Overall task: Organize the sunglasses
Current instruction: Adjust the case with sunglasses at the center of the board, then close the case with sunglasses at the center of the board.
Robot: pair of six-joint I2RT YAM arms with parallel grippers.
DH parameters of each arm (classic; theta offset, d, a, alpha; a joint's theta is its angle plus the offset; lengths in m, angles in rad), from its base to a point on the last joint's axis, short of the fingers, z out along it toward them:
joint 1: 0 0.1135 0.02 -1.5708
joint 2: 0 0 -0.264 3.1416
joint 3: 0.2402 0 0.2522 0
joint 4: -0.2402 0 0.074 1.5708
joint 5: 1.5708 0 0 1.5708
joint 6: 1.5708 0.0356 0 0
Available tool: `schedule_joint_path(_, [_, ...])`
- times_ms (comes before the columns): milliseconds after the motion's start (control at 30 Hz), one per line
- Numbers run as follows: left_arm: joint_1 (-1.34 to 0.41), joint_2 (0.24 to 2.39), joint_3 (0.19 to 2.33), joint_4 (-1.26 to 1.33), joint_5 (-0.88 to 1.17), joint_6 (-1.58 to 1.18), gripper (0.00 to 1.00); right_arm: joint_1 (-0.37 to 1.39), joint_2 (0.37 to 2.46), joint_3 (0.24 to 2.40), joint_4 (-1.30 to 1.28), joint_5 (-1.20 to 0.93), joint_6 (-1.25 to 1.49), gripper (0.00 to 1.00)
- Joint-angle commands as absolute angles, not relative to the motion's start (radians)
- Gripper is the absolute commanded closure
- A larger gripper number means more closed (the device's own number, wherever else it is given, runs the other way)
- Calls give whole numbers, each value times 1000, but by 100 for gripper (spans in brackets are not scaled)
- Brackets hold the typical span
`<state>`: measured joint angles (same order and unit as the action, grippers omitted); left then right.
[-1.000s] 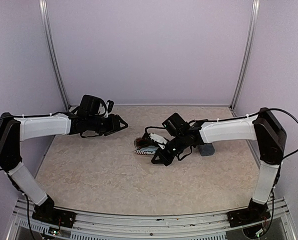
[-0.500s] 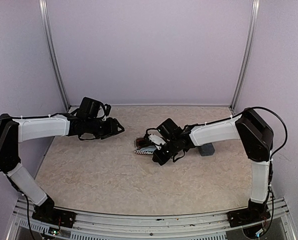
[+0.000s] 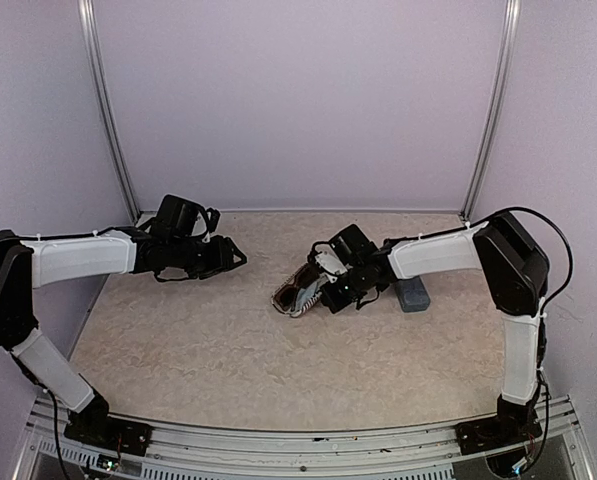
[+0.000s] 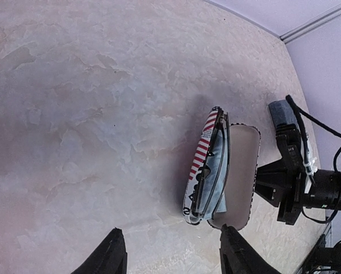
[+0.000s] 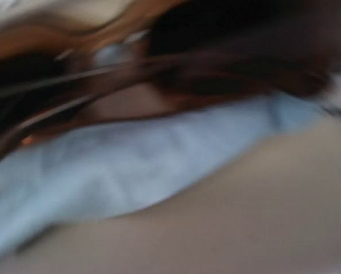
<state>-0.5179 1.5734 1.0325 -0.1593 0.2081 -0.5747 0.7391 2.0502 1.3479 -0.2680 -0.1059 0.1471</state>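
Note:
The striped pouch lies on its base at mid table, with its flap open. In the left wrist view its striped outside and beige inner flap show. The dark reddish-brown sunglasses sit inside it with a light-blue cloth. My right gripper is at the pouch's right edge and holds its flap. Its wrist view is a blurred close-up of the dark frame, the cloth and the lining; its fingers are hidden. My left gripper is open and empty, left of the pouch. The pale-pink pair is out of view.
The blue-grey oblong case lies just right of the right gripper and also shows in the left wrist view. Marbled table top spreads in front of both arms. Walls and corner posts close in the back and sides.
The right gripper has drawn back to the right and down, turning the pouch with the flap open. The left gripper has shifted only slightly.

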Motion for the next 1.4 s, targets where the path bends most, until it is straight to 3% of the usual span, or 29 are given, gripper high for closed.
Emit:
schedule_joint_path(0, [-526,1562,1019,-166,195,-564,45,705,2070,1394,-274,-94,149,100])
schedule_joint_path(400, [-590,1677,1090,-200,123,-551,51,654,2104,1426,-286,-134,139,100])
schedule_joint_path(500, [-607,1742,1138,-213,105,-540,59,652,2106,1427,-287,-141,139,100])
schedule_joint_path(700, [-619,1903,1260,-224,114,-529,86,652,2102,1422,-285,-158,150,100])
schedule_joint_path(867, [-635,2019,1360,-235,143,-518,99,652,2091,1408,-271,-180,174,100])
schedule_joint_path(1367, [-666,2173,1459,-213,222,-529,100,653,2106,1416,-250,-230,276,100])
